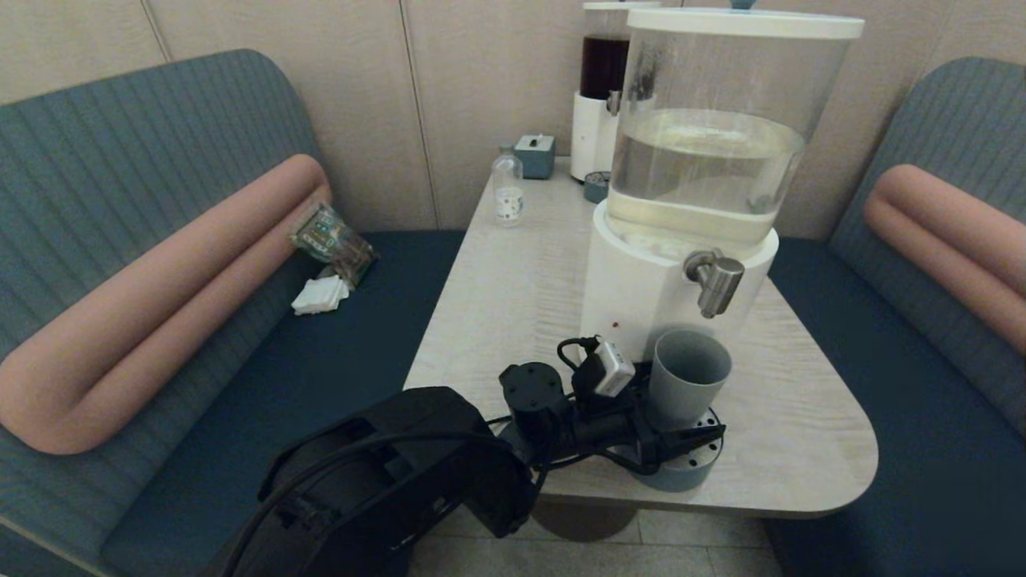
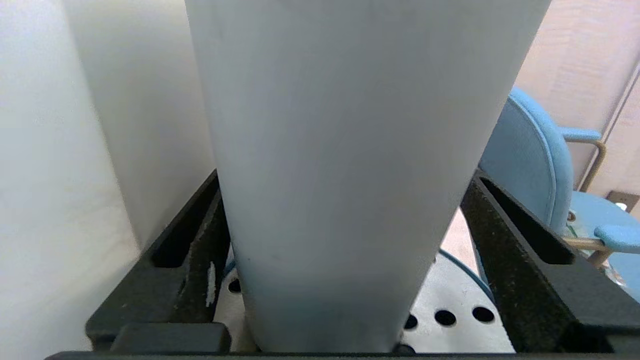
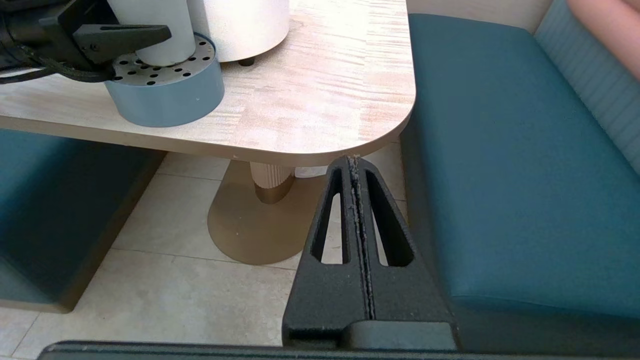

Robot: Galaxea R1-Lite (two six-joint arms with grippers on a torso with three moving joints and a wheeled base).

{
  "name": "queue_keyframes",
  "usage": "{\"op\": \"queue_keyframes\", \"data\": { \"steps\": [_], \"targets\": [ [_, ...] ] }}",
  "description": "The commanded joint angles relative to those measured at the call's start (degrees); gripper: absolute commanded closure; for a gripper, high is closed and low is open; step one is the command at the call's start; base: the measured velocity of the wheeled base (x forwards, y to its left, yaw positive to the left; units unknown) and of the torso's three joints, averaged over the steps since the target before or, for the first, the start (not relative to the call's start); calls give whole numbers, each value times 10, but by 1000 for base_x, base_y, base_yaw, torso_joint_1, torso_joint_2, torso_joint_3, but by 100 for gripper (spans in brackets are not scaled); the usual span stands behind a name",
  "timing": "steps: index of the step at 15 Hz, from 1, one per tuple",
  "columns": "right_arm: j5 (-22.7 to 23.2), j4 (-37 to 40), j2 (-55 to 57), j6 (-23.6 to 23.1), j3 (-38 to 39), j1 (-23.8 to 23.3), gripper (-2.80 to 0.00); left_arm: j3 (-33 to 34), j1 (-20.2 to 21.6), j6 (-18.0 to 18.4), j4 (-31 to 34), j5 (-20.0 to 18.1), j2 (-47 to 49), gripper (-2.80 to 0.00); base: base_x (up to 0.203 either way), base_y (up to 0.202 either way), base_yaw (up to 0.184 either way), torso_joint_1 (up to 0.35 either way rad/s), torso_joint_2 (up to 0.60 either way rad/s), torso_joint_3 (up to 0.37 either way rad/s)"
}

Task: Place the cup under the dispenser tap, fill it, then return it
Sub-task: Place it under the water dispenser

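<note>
The left arm's black bulk fills the bottom of the head view, and its left gripper [image 1: 681, 437] reaches out over the drip tray [image 1: 689, 473] at the table's near edge. The cup [image 1: 688, 377] stands upright on that tray, between the spread fingers [image 2: 200, 250]. In the left wrist view one finger lies close against the cup's wall while the other stands clear of it, so the gripper is open around the cup, not clamped on it.

The tap [image 1: 716, 280] hangs above the cup, toward its far-right rim rather than plainly over the middle. That offset is the main risk: water could strike the rim or run down the outside onto the tray. A second risk is the grip. If the fingers close unevenly, the nearer one would likely push the tapered cup sideways or tip it before the other arrives, and a filled cup would spill. The tray also sits close to the table edge, so a hard nudge could shift it toward the drop.

The right gripper [image 3: 357, 240] is parked above table height beside the seat, fingers pressed together on nothing.

The table [image 1: 521, 280] is pale wood-grain with rounded corners. It also carries the dispenser [image 1: 641, 296], a slimmer dispenser [image 1: 597, 120] with dark liquid, a small bottle [image 1: 507, 188] and a small blue box [image 1: 535, 155]. Teal benches [image 1: 321, 361] with pink bolsters [image 1: 160, 296] flank it, against beige wall panels, over a tiled floor [image 3: 175, 250].
</note>
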State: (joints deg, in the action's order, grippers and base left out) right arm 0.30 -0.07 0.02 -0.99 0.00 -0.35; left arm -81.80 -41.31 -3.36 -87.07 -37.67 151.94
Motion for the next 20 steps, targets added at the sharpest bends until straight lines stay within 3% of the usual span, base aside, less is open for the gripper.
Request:
{"op": "queue_keyframes", "data": {
  "steps": [1,11,20],
  "targets": [
    [0,0,0,0,1,0,0,50,2,3,-6,-2,-38,-280,0,0,0,0,0,0],
    [0,0,0,0,1,0,0,171,14,6,-6,8,-121,-280,0,0,0,0,0,0],
    [0,0,0,-1,1,0,0,389,28,22,-6,7,-250,-280,0,0,0,0,0,0]
  ]
}}
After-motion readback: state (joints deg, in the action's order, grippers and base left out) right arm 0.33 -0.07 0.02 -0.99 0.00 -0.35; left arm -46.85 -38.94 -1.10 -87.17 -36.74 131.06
